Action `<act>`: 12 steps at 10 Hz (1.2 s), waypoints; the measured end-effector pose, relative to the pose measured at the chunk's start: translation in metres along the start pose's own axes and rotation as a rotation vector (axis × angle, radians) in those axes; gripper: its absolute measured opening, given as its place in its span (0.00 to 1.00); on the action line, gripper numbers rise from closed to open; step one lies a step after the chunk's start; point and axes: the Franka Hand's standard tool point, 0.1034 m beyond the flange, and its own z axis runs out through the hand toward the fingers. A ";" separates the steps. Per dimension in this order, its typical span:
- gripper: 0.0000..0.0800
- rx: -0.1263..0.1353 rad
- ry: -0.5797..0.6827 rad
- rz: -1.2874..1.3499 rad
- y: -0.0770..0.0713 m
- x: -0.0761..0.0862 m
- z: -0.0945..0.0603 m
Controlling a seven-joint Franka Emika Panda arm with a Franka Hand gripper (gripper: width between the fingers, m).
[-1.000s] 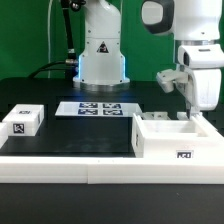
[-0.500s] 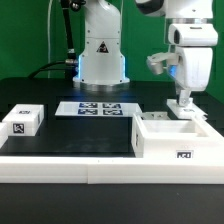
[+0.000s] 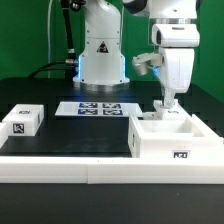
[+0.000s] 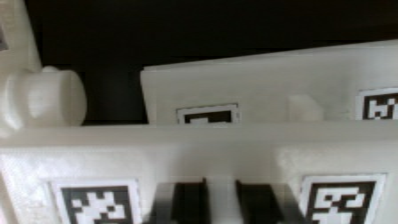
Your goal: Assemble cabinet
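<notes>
The cabinet (image 3: 160, 143) is a white open box with a tag on its front wall, standing on the black table at the exterior view's right. My gripper (image 3: 166, 104) hangs upright at the cabinet's back wall, near its middle, with the tips on a loose white piece. The fingers stand close together and look nearly shut. In the wrist view the gripper (image 4: 221, 200) shows two dark fingers with a narrow pale strip between them, at a loose, tagged white piece. A rounded white knob (image 4: 43, 95) sits beside it. A thin white piece seems to be held.
A small white block with a tag (image 3: 22, 122) lies at the exterior view's left. The marker board (image 3: 100, 108) lies in front of the white robot base (image 3: 102, 55). A white rail (image 3: 60, 162) runs along the table's front edge.
My gripper has moved toward the exterior view's left, from over the cabinet's right side to the middle of its back wall. The cabinet has shifted slightly left; the small block stays put.
</notes>
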 end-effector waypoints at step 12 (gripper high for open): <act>0.09 -0.008 -0.007 0.013 0.010 -0.005 -0.008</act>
